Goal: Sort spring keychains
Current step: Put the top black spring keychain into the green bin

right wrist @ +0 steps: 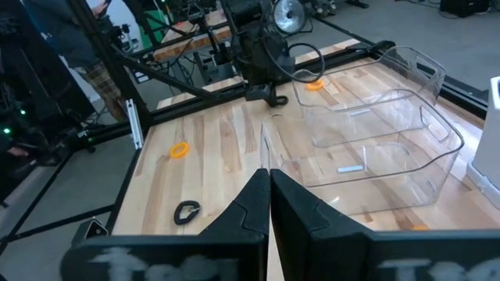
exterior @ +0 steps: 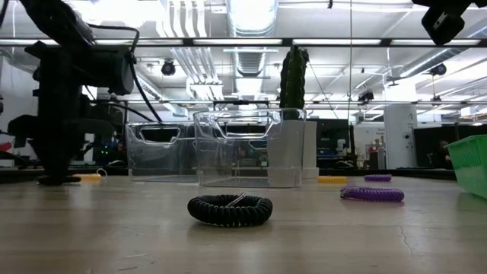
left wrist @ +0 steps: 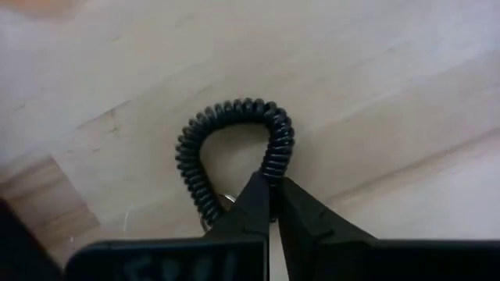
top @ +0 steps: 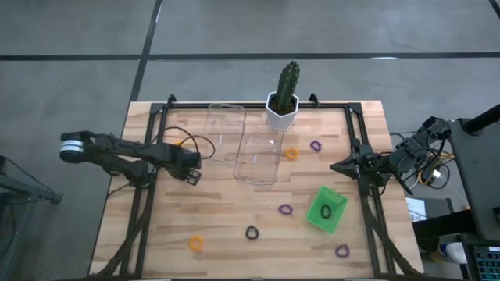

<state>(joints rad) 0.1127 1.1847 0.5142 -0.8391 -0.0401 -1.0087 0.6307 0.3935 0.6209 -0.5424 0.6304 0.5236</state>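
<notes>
Your wooden counter (top: 234, 211) carries two clear trays (top: 258, 156) and one green tray (top: 326, 209). Keychains scattered: three orange (top: 195, 243), three purple (top: 285, 209), black ones (top: 251, 232). Left gripper (left wrist: 272, 204) fingers clamped on a black keychain (left wrist: 234, 148); right gripper (right wrist: 269, 183) fingers together at the counter's right edge.

The wooden table (top: 234, 226) of pale planks stands on a grey concrete floor (top: 70, 47) crossed by dark seams. Beyond the table's far edge the low view opens onto a workshop: an open ceiling hung with white ducts (exterior: 251, 57) and bright strip lights (exterior: 251, 11), dark racks and equipment on the left (exterior: 57, 114), a pale cabinet on the right (exterior: 399, 137). Other black frames and benches stand past the table (a person in plaid trousers (right wrist: 105, 74) among them)
</notes>
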